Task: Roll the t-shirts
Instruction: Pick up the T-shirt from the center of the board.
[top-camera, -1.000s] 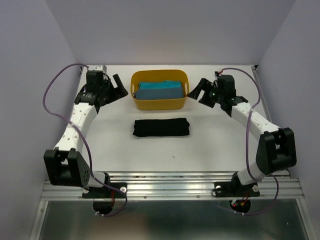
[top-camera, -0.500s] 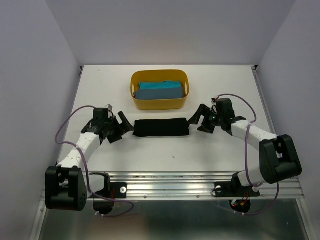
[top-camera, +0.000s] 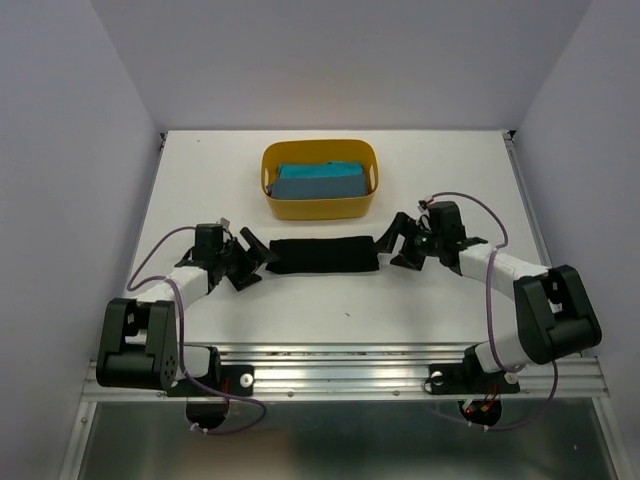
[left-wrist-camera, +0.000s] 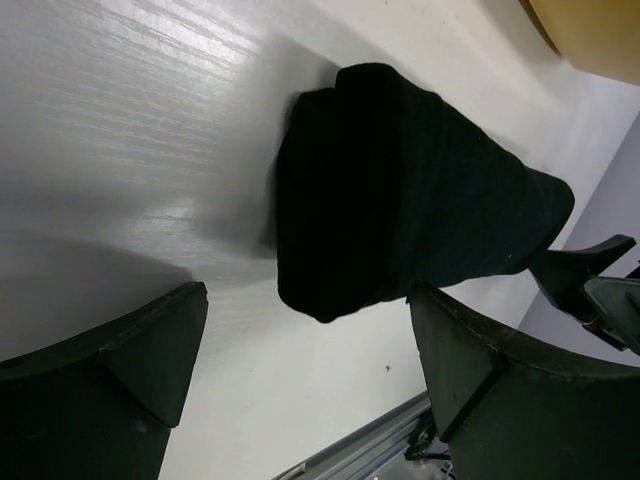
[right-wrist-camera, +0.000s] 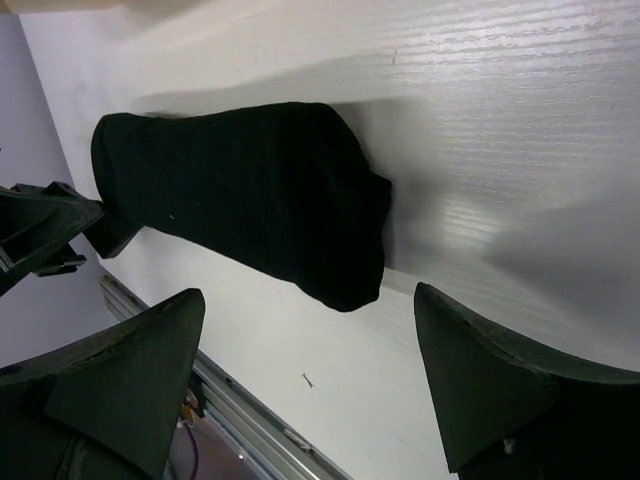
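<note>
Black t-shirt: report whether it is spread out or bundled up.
Bundled up. The black t-shirt lies as one compact oblong, no sleeves showing; both wrist views show thick rounded ends. Rolled or folded: cannot tell.

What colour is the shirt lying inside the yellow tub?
Teal-blue. The folded t-shirt in the tub shows best in the top external view.

No readable text, label or number on black t-shirt or yellow tub, seemingly.
</note>
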